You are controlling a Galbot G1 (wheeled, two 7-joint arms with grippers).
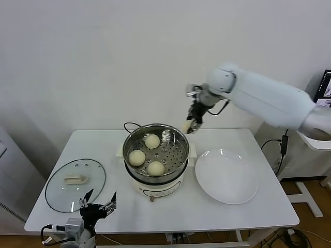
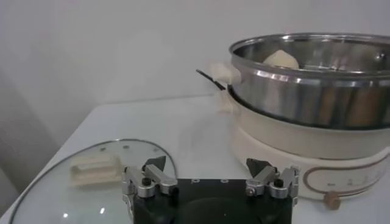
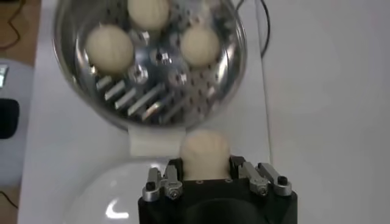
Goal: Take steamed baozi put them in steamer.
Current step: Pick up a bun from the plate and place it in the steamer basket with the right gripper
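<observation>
The steamer (image 1: pixel 155 135) stands mid-table, a shiny steel pot on a cream base. Three pale baozi lie on its perforated tray (image 1: pixel 152 141), (image 1: pixel 136 157), (image 1: pixel 155 168); they also show in the right wrist view (image 3: pixel 109 48), (image 3: pixel 148 12), (image 3: pixel 199 45). My right gripper (image 1: pixel 190 125) hovers above the steamer's back right rim, shut on a fourth baozi (image 3: pixel 205 155). My left gripper (image 1: pixel 98 202) is open and empty at the table's front left, next to the glass lid; its own view shows it (image 2: pixel 211 169) with the steamer (image 2: pixel 317 91) beyond.
A glass lid (image 1: pixel 75 184) with a cream knob lies flat at the front left. A round white plate (image 1: pixel 226 175) sits to the right of the steamer. A black cord (image 1: pixel 128 125) runs behind the pot.
</observation>
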